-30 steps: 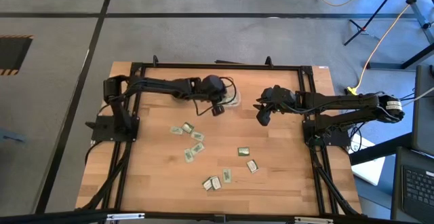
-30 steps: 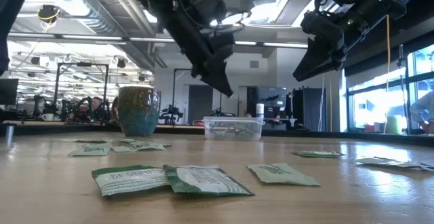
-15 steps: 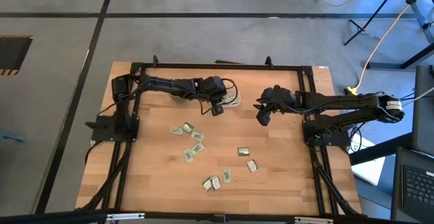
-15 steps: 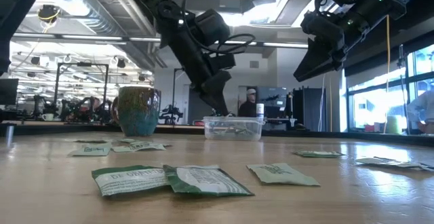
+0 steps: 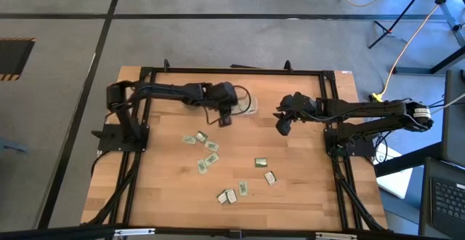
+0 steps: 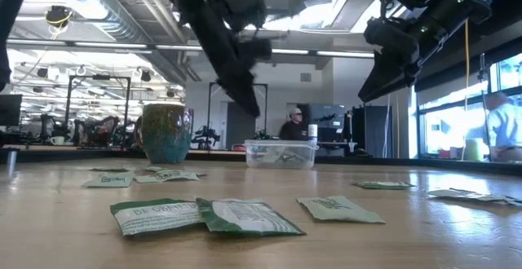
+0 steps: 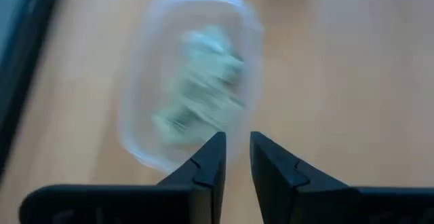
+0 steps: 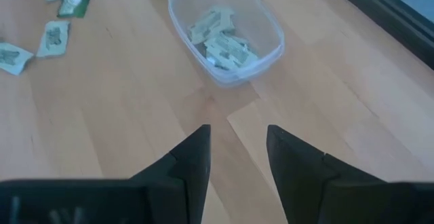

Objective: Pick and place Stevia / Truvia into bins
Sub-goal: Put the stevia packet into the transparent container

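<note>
Wooden worktop (image 5: pixel 167 196) carries about ten sachets (image 5: pixel 208 159) loose across its middle and near edge; the bin (image 8: pixel 226 28) by the far edge holds several. Your left hand (image 7: pixel 234 157), slightly parted and empty, hangs beside it. Right hand (image 8: pixel 237 157) waits spread. Descend squarely over one sachet.

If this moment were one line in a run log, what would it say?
left pincer: open, empty, above bin | right pincer: open, empty, waiting near bin | sachets: several in bin, others on table

Ten loose sachets (image 5: pixel 261 163); one clear bin (image 8: pixel 226 30); one mug (image 6: pixel 166 132)
</note>
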